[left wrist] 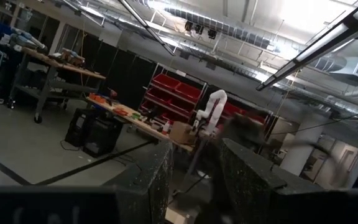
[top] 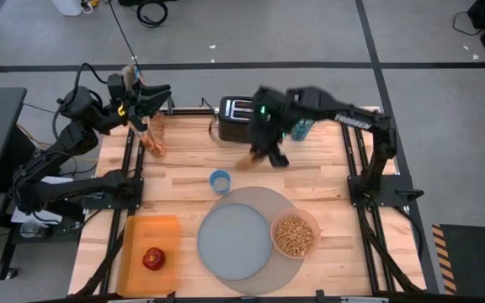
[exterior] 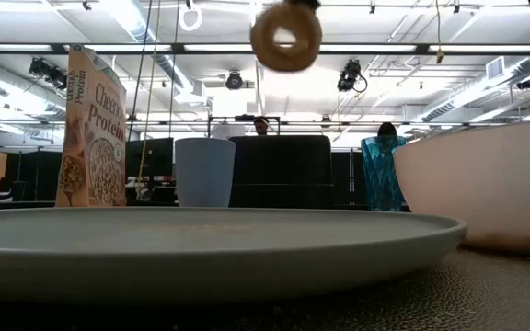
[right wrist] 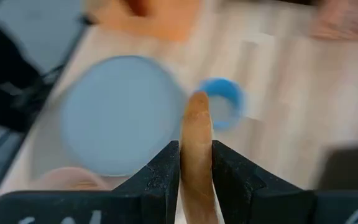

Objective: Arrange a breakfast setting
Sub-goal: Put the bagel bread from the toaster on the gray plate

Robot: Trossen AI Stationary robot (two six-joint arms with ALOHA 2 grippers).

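Right wrist view — right gripper (right wrist: 196,163) pinches the bagel half (right wrist: 197,143) edge-on, grey plate (right wrist: 122,115) ahead below, ready for delivery.

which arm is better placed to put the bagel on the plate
Right. The right claw is already shut on the bagel half, up in the air near the toaster, with the grey plate close ahead. The left claw sits back at the far left corner by the cereal box.
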